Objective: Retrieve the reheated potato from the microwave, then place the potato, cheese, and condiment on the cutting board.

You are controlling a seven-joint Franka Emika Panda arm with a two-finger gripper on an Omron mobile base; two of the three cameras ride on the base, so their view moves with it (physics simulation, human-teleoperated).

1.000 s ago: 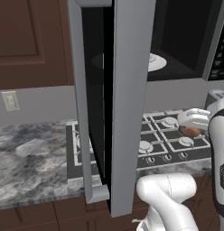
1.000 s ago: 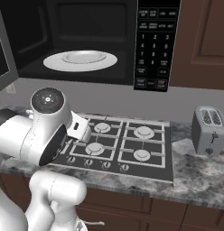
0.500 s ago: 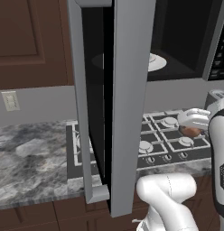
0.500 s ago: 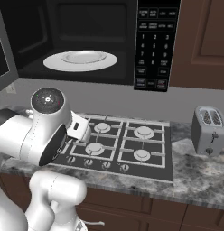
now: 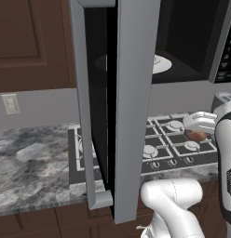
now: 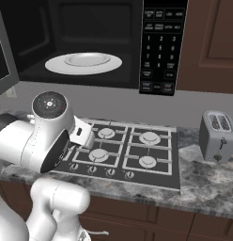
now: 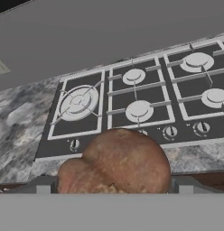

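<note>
Pincer grasping the potato above the stove; microwave door open, turntable plate bare.

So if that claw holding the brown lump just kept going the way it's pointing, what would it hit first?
Probably the black gas stovetop: past the rounded brown potato held between the jaws, the hand view looks straight at its burners. Depth is hard to judge.

Even, flat rendered light, sharp throughout, no glare; microwave interior dim.
</note>
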